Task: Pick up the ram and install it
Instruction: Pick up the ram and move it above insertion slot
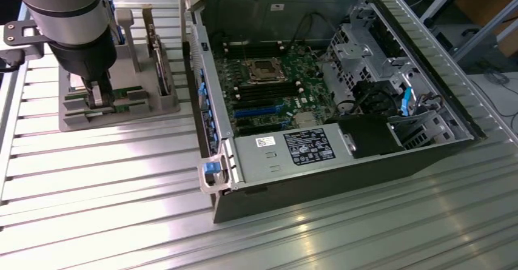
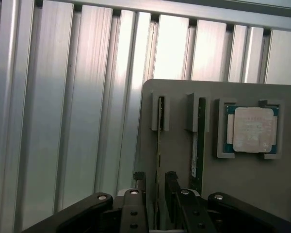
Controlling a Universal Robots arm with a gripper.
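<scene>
The gripper (image 2: 155, 183) is held wide, its fingers set either side of the ram (image 2: 160, 127), which stands on edge in the holder (image 2: 252, 179) beside its twin (image 2: 200, 141). The pick-up is judged in hand, with nothing gripped yet. A clean grasp calls for the stick to be centred and clamped squarely.

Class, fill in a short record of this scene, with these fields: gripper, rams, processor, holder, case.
gripper: open, one finger on each side of a ram
ram: on edge in its holder slot, not lifted
second ram: in the next slot, apart from the fingers
processor: flat in its own pocket
holder: grey, on the table, at the exterior view's left of the case
case: open, motherboard showing
</scene>
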